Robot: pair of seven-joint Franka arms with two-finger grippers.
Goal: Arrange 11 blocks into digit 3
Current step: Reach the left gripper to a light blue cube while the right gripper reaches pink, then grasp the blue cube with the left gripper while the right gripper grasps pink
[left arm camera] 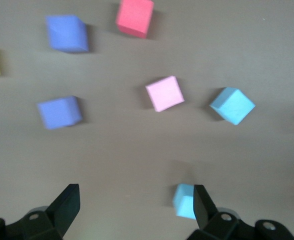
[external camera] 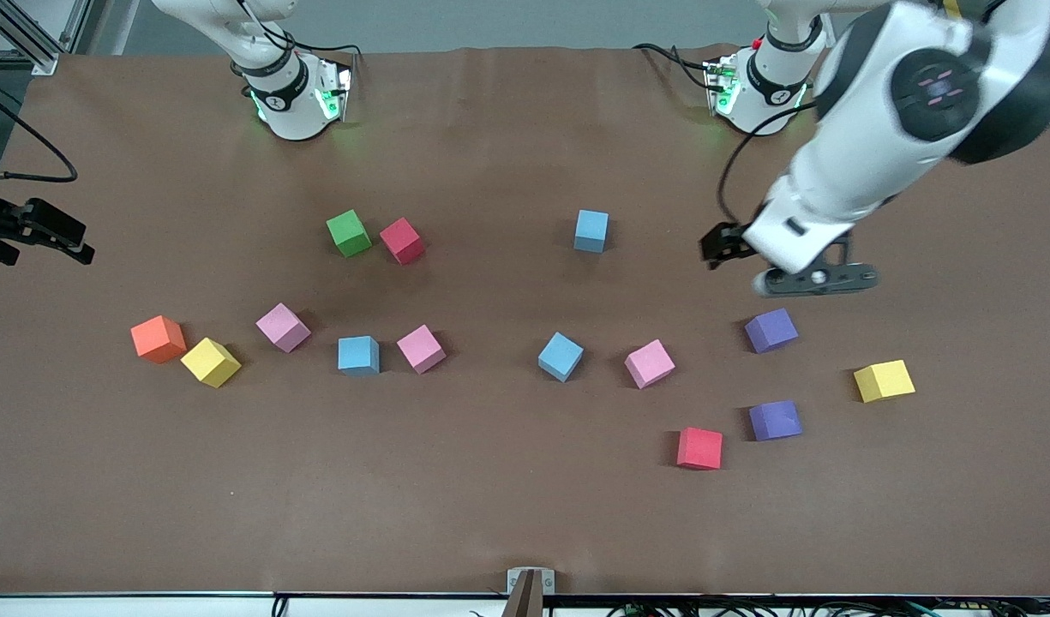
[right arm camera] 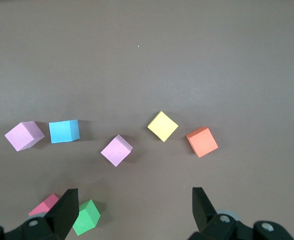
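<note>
Blocks (external camera: 561, 356) scattered loose on worktop (external camera: 490, 514), no digit begun. Light matte foam, squashy: pinch flat opposite faces gently. My left gripper (left arm camera: 136, 205) spread high above the worktop; right gripper (right arm camera: 132, 207) spread, waiting.

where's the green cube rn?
In the front view, the green cube sits toward the right arm's end of the table, touching or nearly touching a red block beside it, and farther from the front camera than the pink block.

Coloured blocks (external camera: 561, 356) lay scattered, apart from each other, on the brown table (external camera: 490, 514). The left gripper (external camera: 812, 278) hung high over the table.
</note>
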